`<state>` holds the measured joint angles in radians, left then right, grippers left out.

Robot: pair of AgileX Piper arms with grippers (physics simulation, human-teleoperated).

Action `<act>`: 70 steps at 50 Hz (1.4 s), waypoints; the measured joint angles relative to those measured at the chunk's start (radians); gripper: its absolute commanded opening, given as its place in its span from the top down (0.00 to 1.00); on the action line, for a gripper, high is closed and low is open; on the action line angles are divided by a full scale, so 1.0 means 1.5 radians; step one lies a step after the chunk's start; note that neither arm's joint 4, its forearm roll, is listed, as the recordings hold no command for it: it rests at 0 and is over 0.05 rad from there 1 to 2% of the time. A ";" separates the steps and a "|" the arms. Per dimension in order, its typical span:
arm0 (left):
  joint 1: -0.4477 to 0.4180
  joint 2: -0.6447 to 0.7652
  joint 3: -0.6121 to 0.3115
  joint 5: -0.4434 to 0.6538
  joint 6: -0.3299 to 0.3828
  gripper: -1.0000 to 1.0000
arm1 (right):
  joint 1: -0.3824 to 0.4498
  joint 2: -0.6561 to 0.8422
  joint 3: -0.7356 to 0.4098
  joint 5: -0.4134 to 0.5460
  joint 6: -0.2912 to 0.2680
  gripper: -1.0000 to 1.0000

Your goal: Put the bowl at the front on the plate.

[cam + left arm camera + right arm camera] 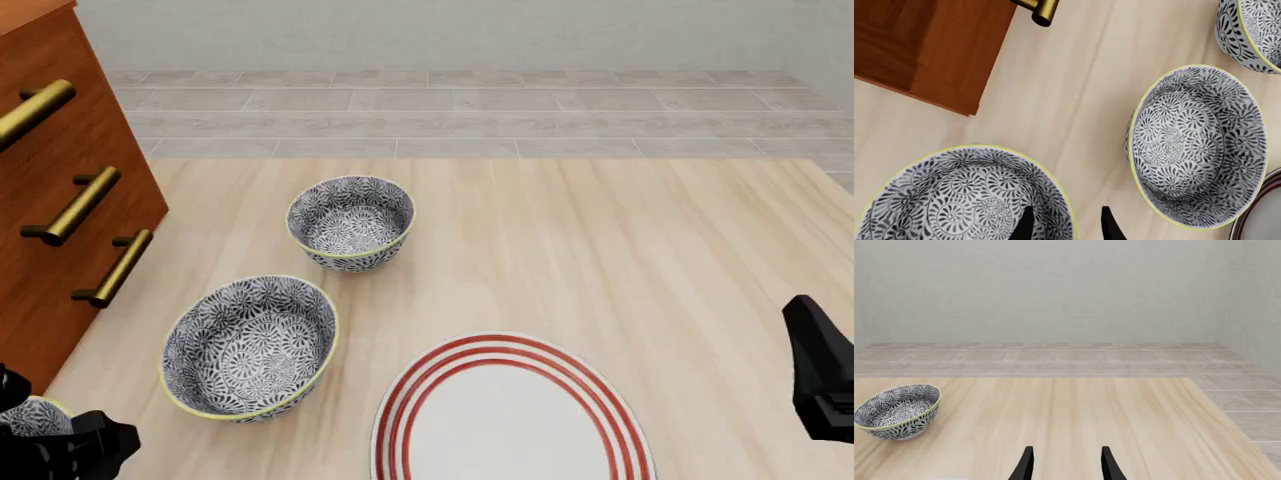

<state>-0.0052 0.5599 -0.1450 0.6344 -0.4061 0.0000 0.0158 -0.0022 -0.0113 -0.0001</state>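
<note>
- Pale wood table (601, 240) fills my front view, with grey tiled floor and a plain wall beyond its far edge.
- At far left I see a brown cabinet (54, 150) with brass handles (74, 205).
- My left gripper (1066, 225) sits at the near left corner, over the bowl (967, 197); the wrist view shows its jaws parted, holding nothing, the two tips on either side of the bowl's rim. I cannot tell whether they touch it.
- That bowl is the nearest of three; in the front view only a sliver (34, 418) shows behind the arm.
- Next along is the middle bowl (250, 346), upright, just left of the plate (513, 420) and apart from it.
- Farther back stands the far bowl (351, 222), also upright.
- Plate lies at the near edge, centre, with nothing on it.
- My right gripper (1066, 464) hangs at the right, well apart from everything, jaws parted and holding nothing.
</note>
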 measured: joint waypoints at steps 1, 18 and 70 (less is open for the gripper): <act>0.000 0.002 0.001 -0.003 0.000 0.00 | 0.000 0.000 0.000 0.000 0.000 0.00; -0.002 0.039 0.022 -0.052 -0.004 1.00 | 0.000 0.000 0.000 0.000 0.000 0.00; 0.014 -0.087 -0.118 0.159 0.029 1.00 | 0.000 0.000 0.000 0.000 0.000 0.00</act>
<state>0.0156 0.4291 -0.3214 0.8735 -0.3620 0.0001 0.0158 -0.0022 -0.0113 0.0000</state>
